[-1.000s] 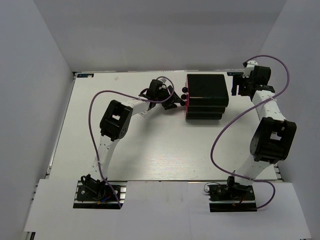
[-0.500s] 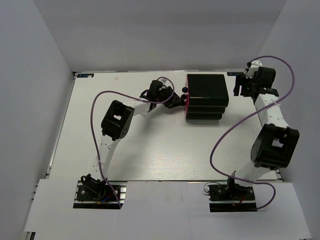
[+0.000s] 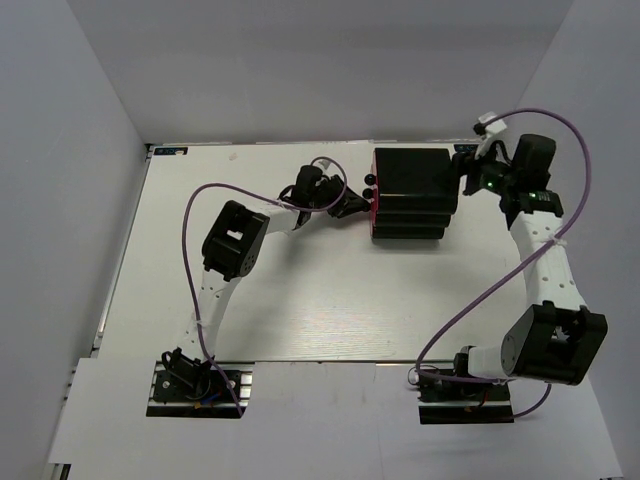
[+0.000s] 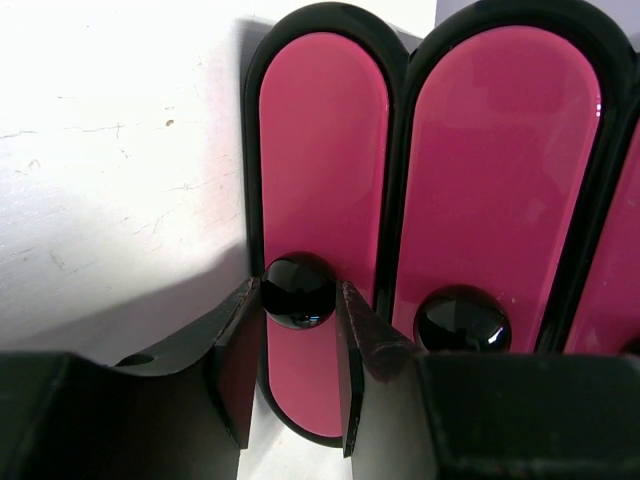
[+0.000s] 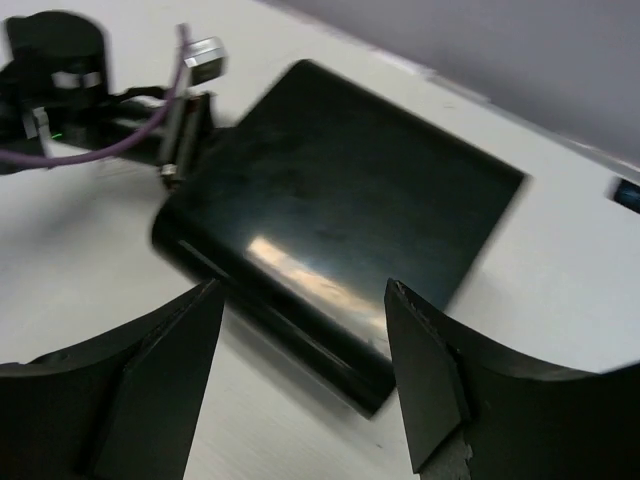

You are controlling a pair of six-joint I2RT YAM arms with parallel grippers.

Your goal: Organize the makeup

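Note:
No makeup shows in any view. The black box with pink drawer fronts stands at the back middle of the table. My left gripper is at the box's left face. In the left wrist view it is shut on the round black knob of the leftmost pink drawer. A second pink drawer with its own knob is beside it. My right gripper is open and empty at the box's right edge. In the right wrist view it hovers over the box's glossy top.
The white table is enclosed by grey walls at the left, back and right. My left arm's wrist and purple cable show beyond the box in the right wrist view. A blue tag lies at the back left corner.
My right gripper has swung from the back right corner leftwards to the box's right edge. My left gripper has stayed at the drawer knobs, shifting only slightly.

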